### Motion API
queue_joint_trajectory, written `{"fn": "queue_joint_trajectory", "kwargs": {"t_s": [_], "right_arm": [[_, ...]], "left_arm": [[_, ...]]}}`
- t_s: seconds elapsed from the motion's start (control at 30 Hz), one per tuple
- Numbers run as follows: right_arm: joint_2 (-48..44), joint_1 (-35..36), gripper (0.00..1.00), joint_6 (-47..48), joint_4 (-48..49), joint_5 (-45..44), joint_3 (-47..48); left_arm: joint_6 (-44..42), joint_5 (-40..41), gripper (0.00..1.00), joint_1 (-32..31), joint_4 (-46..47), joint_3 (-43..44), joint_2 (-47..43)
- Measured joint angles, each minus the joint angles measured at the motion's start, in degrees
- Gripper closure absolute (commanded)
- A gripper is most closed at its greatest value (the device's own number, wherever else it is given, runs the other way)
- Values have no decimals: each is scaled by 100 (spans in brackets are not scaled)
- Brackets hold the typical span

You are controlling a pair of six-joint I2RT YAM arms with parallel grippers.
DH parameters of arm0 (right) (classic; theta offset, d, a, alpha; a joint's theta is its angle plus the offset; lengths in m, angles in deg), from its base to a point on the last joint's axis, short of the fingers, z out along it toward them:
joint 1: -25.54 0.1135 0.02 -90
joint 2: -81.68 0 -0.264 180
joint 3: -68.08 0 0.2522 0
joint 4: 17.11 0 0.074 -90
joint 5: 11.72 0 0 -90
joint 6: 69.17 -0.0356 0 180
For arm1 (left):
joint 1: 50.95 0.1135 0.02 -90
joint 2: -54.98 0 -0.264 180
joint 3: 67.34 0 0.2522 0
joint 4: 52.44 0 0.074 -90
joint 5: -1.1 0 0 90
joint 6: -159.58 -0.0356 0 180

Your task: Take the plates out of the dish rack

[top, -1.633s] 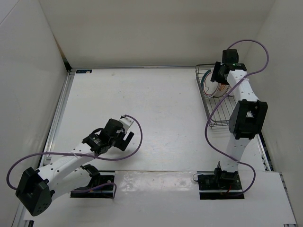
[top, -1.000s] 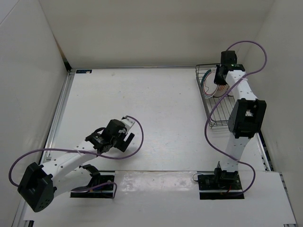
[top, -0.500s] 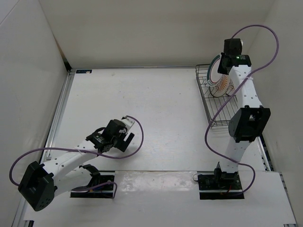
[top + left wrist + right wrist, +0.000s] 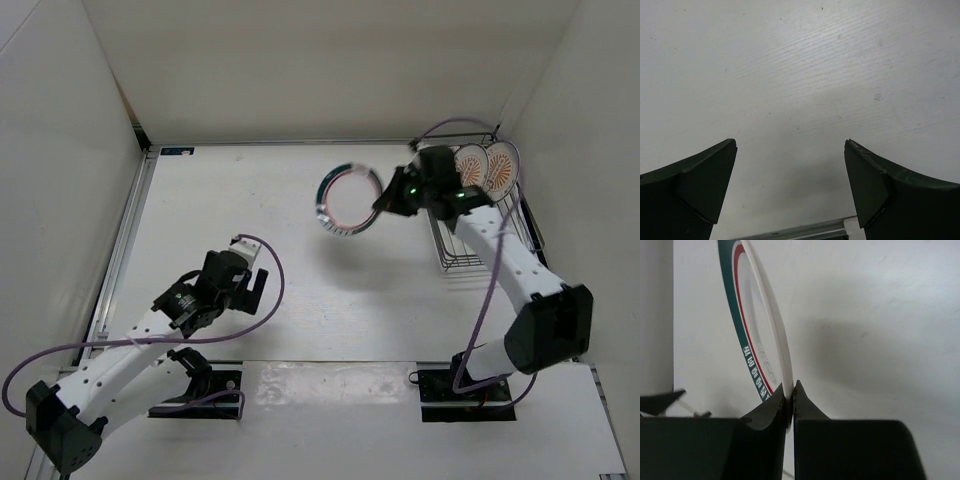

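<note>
Right gripper [image 4: 384,204], clamped hard onto the rim of the green-banded plate [image 4: 349,198], holds it on edge above the table [image 4: 250,200], left of the dish rack [image 4: 462,250] where two sunburst plates [image 4: 470,166] stand; judged light, rigid, glazed-slippery and breakable, so pinch each rim squarely.

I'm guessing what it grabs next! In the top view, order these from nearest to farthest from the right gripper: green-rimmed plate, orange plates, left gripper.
1. The green-rimmed plate: pinched in the right gripper, over mid-table.
2. The orange plates: standing in the dish rack at the right; the two are too close to rank apart.
3. The left gripper: far across, left near side.
</note>
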Motion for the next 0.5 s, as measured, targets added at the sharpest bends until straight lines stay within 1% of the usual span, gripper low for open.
{"fn": "queue_joint_trajectory", "kwargs": {"t_s": [0.07, 0.17, 0.23, 0.33, 0.43, 0.5], "right_arm": [[337, 516, 100, -271, 549, 470, -713], [1023, 1165, 100, -483, 833, 841, -1097], [1453, 1609, 100, -511, 1040, 999, -1091], [1810, 2122, 100, -612, 1399, 1176, -1036], [2114, 2391, 100, -772, 1766, 1349, -883], [2452, 2472, 97, -931, 2055, 1429, -654]], "left_arm": [[282, 35, 0, 9, -466, 376, -234], [601, 170, 0, 15, -997, 619, -638], [852, 376, 0, 15, -1558, 632, -920], [1043, 546, 0, 17, -2044, 584, -1281], [1204, 691, 0, 28, -2350, 404, -1731], [1353, 745, 0, 33, -2422, 192, -2109]]}}
